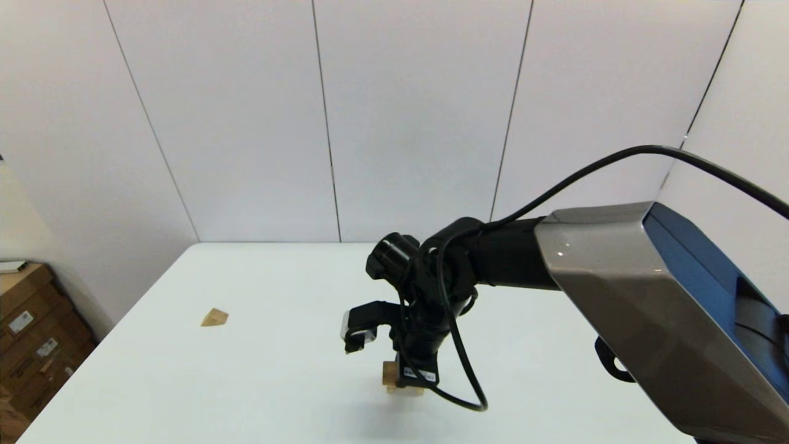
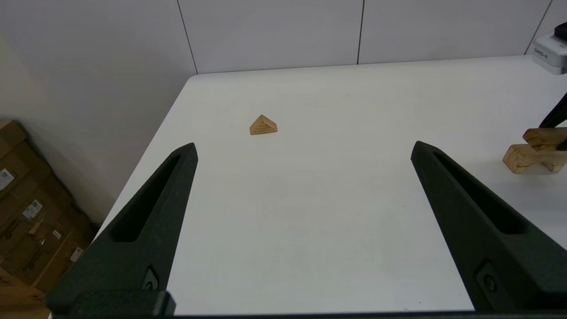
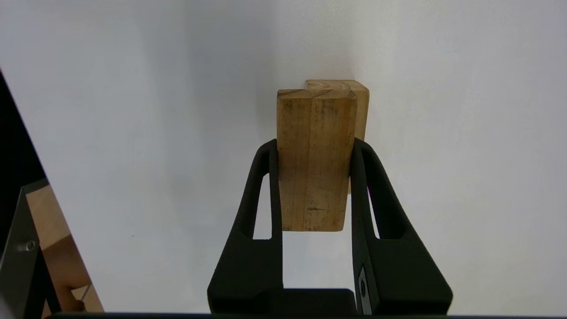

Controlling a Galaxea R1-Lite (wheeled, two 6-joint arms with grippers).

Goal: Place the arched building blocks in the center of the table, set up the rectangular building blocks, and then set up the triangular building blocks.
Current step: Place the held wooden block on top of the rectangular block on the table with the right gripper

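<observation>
At the middle of the white table [image 1: 246, 382] my right gripper [image 1: 412, 375] points straight down. In its wrist view the right gripper [image 3: 314, 146] is shut on the rectangular block [image 3: 314, 164], held flat by its long sides. The arched block [image 3: 361, 104] peeks out directly beneath it. From the left wrist view the rectangular block [image 2: 544, 136] lies slightly tilted on or just over the arched block [image 2: 519, 159]. The triangular block [image 1: 214, 317] [image 2: 263, 125] rests alone toward the table's left edge. My left gripper [image 2: 303, 145] hovers open and empty, well short of it.
Cardboard boxes [image 1: 31, 333] [image 2: 26, 208] are stacked on the floor off the table's left edge. The right arm's black cable [image 1: 468, 394] loops down beside the blocks. White wall panels close off the far side of the table.
</observation>
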